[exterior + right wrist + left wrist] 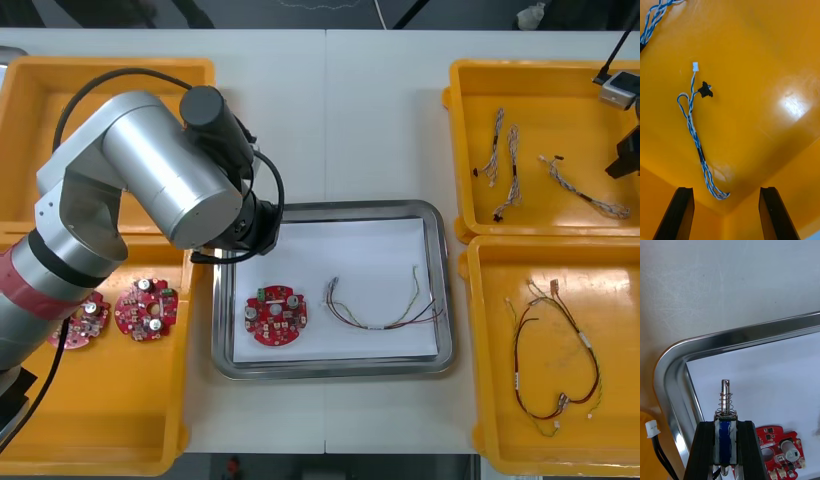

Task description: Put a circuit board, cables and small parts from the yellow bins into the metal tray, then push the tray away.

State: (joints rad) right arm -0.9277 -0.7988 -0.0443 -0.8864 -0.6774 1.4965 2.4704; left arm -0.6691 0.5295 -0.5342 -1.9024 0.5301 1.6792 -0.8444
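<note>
Four yellow bins (110, 66) flank one metal tray (445, 300). Three circuit boards: one (276, 314) in the tray by its left edge, two (146, 308) (85, 322) in the left near bin. One thin cable (372, 326) lies in the tray. Three twisted blue and white cables (512, 172) lie in the right far bin.

The left gripper (725, 423) pinches one small metal part (726, 416) over the tray's far left corner. The part's long axis runs in line with the fingers (pin and spring outermost), pointing at the corner rim.

The right gripper (726, 189), fingers spread, hangs over the right far bin.
</note>
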